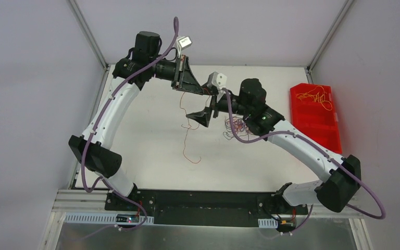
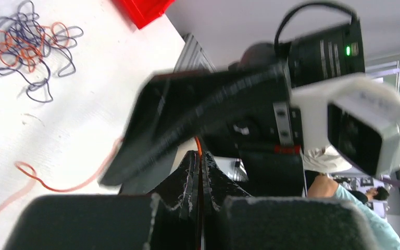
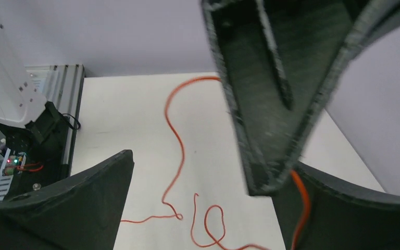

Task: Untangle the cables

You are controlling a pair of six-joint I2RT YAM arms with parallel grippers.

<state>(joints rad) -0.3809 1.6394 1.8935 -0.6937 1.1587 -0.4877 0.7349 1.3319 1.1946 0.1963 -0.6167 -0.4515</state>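
One red cable (image 3: 176, 133) looks freed: pinched in closed left pincer (image 2: 199, 161), dangling to surface (image 1: 151, 135). Right pincer (image 3: 213, 161) wide apart, empty. Tangle (image 2: 26, 47) on surface left to sort; yellow cables (image 1: 315, 97) in red bin (image 1: 312, 127).

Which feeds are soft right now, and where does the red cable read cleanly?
Top external: evenly lit and sharp, red cable thin but traceable. Left wrist: the right end effector smears across the frame with motion blur; cable on the table soft. Right wrist: the left end effector looms out of focus near the lens; the cable on the table behind is crisp.
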